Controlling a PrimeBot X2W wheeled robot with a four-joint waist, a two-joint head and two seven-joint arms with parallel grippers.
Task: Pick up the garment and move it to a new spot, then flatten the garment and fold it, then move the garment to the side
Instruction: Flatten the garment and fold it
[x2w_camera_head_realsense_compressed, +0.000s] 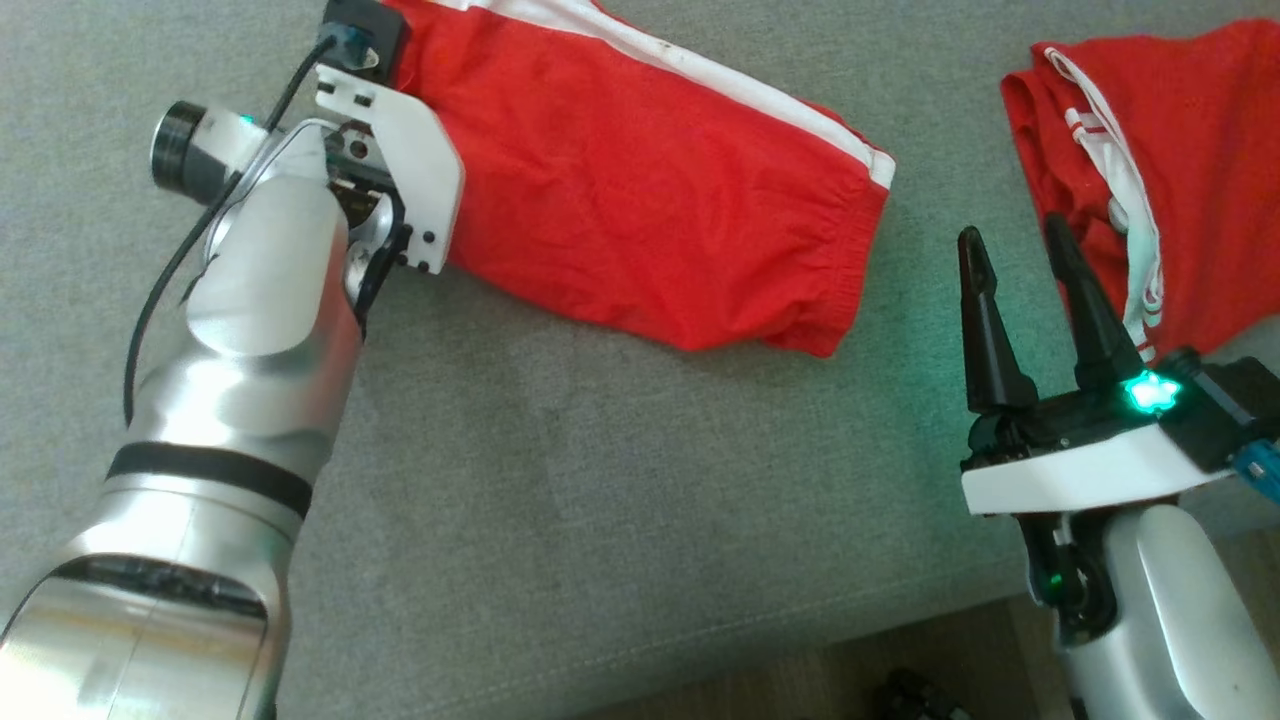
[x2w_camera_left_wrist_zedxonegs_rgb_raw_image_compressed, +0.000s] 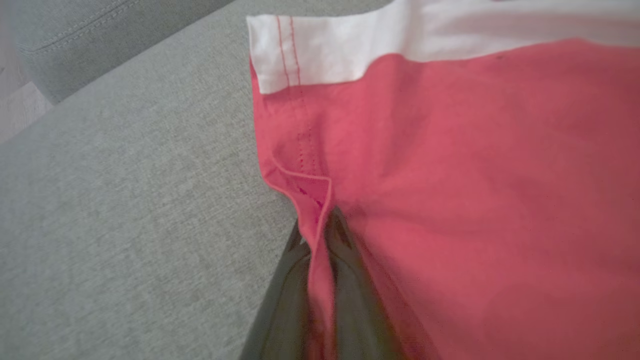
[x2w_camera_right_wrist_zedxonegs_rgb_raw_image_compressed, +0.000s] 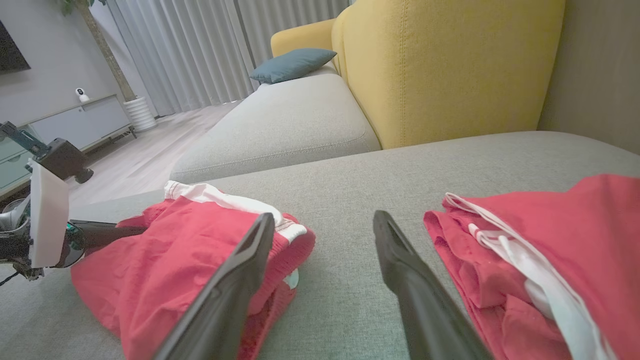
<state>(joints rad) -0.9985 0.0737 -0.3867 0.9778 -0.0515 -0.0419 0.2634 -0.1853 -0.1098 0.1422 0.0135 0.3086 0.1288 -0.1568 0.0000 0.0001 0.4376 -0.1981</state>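
While your left gripper pinches the garment by its hem, far left on the sofa, lift slowly so it cannot slip. Your right gripper hangs wide, empty, near right.

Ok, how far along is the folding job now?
Done, apparently: the red shorts lie flat, seemingly folded in half, on the grey sofa. In hand: the left gripper is shut on their hem; the right gripper hangs open. Left: carrying them aside, possibly beside the other red garment.
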